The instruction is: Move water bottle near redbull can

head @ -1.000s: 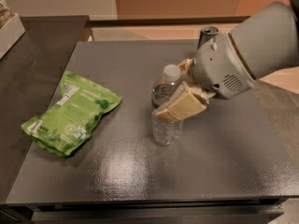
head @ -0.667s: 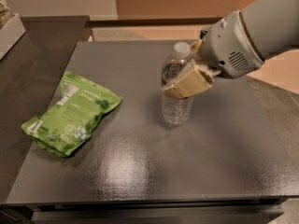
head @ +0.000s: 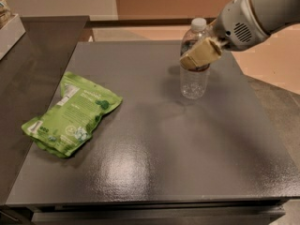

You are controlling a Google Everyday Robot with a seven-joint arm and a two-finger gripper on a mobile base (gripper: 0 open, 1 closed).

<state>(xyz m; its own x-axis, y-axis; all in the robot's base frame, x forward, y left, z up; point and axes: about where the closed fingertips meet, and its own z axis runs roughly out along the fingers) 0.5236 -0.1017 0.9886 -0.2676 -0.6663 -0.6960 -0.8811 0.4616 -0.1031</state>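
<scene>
The water bottle is clear plastic with a white cap and stands upright toward the far right of the dark table. My gripper reaches in from the upper right and is shut on the bottle's upper half, one tan finger across its front. I cannot tell whether the bottle's base touches the table. The redbull can is out of view.
A green snack bag lies flat at the table's left side. A lower dark counter runs along the left, with a white box edge at the far left. The floor shows beyond the table's far and right edges.
My gripper has carried the water bottle from the table's middle toward the far right, upright all the way. The green bag has not moved.
</scene>
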